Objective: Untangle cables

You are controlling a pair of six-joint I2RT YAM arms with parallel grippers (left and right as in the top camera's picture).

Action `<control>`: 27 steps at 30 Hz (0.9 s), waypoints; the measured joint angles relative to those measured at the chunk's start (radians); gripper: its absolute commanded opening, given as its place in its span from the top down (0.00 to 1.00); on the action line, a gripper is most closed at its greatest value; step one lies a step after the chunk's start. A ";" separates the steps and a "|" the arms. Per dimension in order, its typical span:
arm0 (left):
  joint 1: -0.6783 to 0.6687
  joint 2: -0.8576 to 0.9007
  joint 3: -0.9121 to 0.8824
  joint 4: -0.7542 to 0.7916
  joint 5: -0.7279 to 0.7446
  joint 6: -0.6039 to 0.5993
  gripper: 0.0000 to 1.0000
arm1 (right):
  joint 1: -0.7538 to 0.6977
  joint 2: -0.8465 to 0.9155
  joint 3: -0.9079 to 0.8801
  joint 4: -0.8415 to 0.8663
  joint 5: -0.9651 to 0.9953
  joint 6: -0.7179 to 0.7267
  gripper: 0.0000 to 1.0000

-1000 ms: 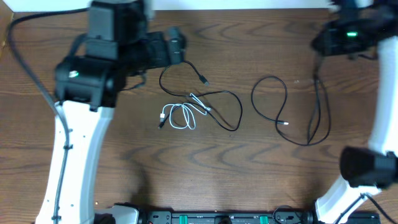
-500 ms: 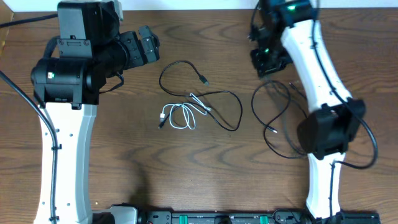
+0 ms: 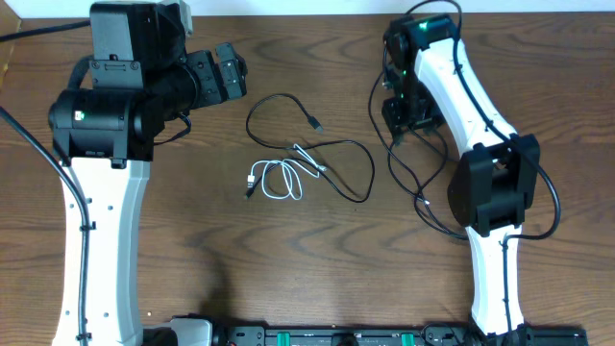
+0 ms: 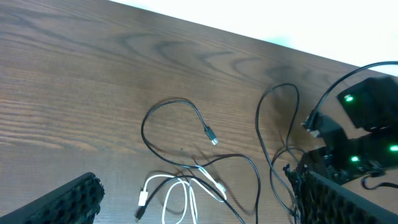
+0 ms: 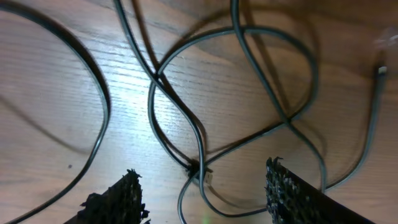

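Nope, no readable text, labels, brands or numbers in any view. Cables [image 3: 306,159] plain, no legible print. Closest thing: small green lights [image 3: 81,116] glowing on left arm [image 3: 96,192] and right arm [image 3: 466,82], no lettering readable beside them.

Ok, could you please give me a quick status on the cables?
Left claw open, off to the side. Right claw open above the loose black cable. White cable and long black cable tangled in the middle. Nothing in the way.
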 measured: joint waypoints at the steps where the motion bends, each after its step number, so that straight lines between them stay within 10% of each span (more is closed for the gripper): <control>1: 0.000 0.000 0.000 -0.002 0.000 0.000 0.00 | 0.000 0.000 -0.026 0.015 0.000 0.005 0.41; 15: 0.000 0.000 0.000 -0.008 -0.014 0.010 0.00 | 0.052 0.001 -0.172 0.222 0.045 0.070 0.42; 17: 0.000 0.000 0.000 -0.010 -0.018 0.015 0.00 | 0.055 0.001 -0.175 0.241 0.082 0.080 0.33; 19: 0.000 0.000 0.000 -0.010 -0.021 0.023 0.00 | 0.055 0.001 -0.175 0.262 0.123 0.074 0.02; 27: 0.000 0.000 0.000 -0.024 -0.025 0.031 0.00 | 0.046 0.001 -0.189 0.336 0.168 -0.071 0.01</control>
